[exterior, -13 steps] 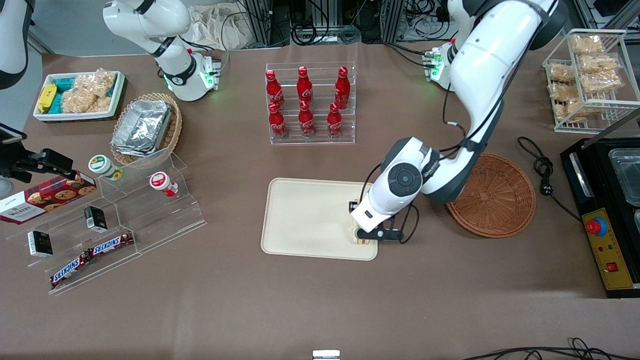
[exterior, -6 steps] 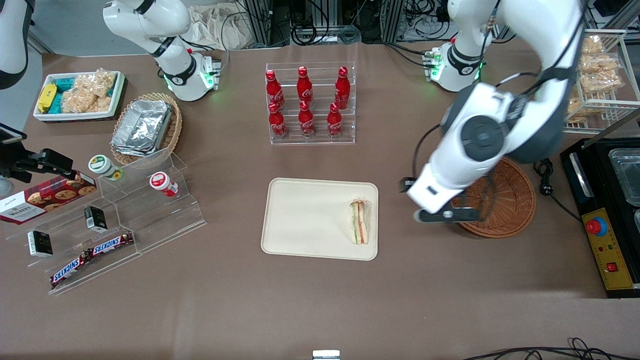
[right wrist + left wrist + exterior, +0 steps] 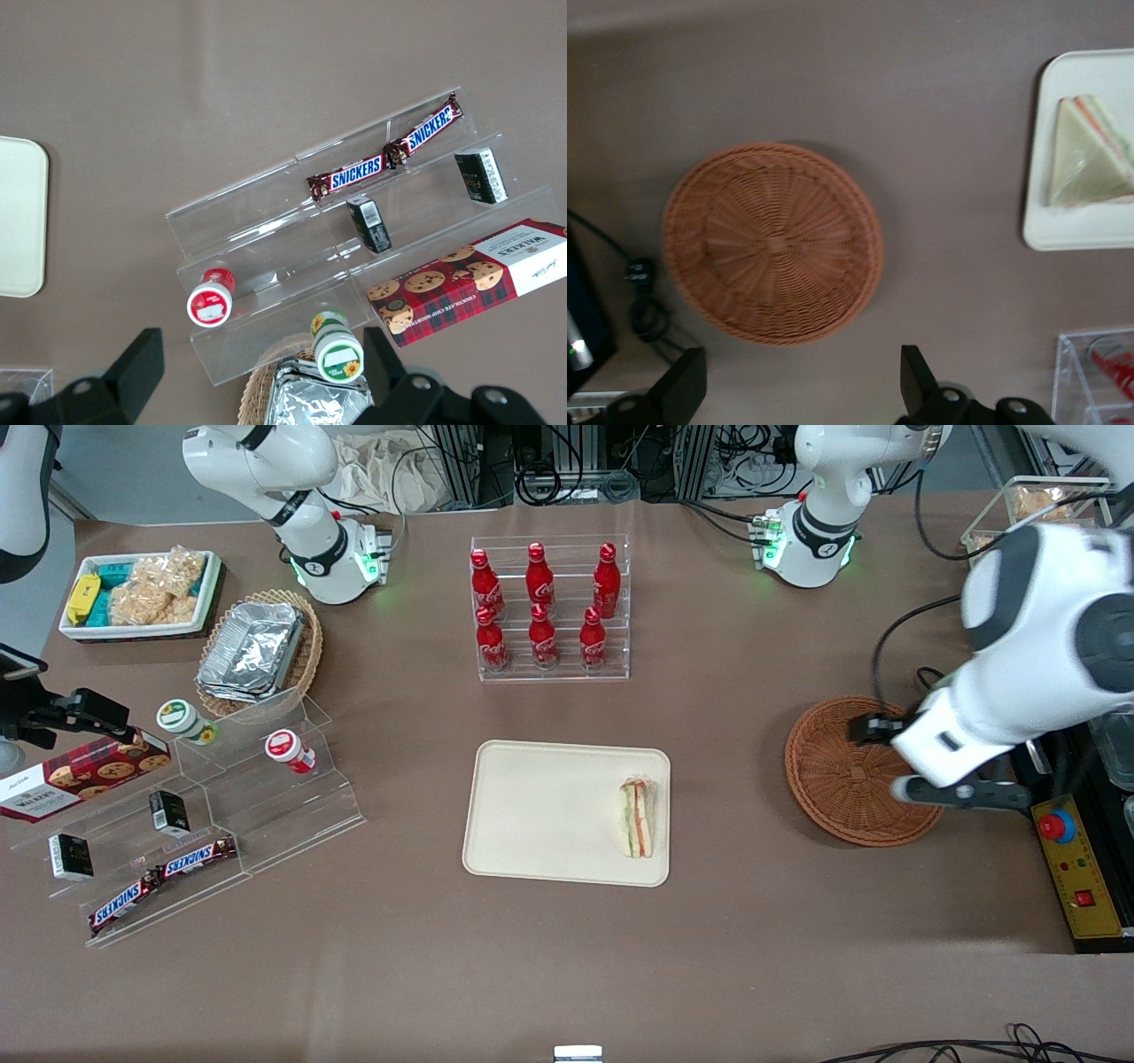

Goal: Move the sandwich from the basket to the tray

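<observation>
Task looks done, judging from how things lie. The clear-wrapped triangular white-bread sandwich with orange-red and green filling (image 3: pixel 637 817) stands on edge on the large cream-beige rectangular tray with rounded corners (image 3: pixel 540 815), near the tray's 3 o'clock edge in the front view, the edge toward the working arm's end of the table. Nothing touches it.

The round reddish-brown woven wicker basket (image 3: pixel 842 771) has nothing in it; the wrist view confirms a bare woven floor (image 3: pixel 772 242).

The left arm's gripper (image 3: pixel 961 795) hangs above the basket's 3 o'clock rim, well apart from the sandwich. Claw is spread wide, both fingers (image 3: pixel 682 385) showing with a broad gap and nothing held between them.

What's left, as I read it: only clearing the arm away. No further pick needed, since I see just one sandwich.

Counts:
- sandwich: 1
- tray: 1
- reddish-brown basket: 1
- red cola bottles (image 3: pixel 539 607) in the clear acrylic rack at the tray's 12 o'clock: 6, two rows of three
- Snickers bars (image 3: pixel 164 879) on the clear stepped display toward the parked arm's end: 2
- lighter tan wicker basket with foil containers (image 3: pixel 257 651): 1; foil count I can't tell, they're stacked.
</observation>
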Controlling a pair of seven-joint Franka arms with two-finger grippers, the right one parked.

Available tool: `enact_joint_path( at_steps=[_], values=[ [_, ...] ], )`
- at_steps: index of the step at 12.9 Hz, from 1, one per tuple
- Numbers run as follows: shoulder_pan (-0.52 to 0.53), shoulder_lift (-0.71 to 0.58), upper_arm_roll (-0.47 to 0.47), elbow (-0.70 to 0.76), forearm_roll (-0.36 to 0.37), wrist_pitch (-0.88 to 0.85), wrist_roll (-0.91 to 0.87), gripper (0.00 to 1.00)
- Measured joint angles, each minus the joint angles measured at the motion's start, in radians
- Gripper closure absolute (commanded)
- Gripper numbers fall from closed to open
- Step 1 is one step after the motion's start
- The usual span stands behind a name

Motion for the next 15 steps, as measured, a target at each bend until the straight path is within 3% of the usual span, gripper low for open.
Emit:
enact_joint_path(
  at_steps=[8,13,15],
  values=[
    [0.101,-0.063,0.022,-0.002,0.007,-0.055,0.056,0.01],
    [0.104,-0.065,0.033,0.001,0.007,-0.056,0.059,0.01],
    [-0.008,-0.066,0.185,0.001,-0.002,-0.057,0.069,0.01]
  ],
)
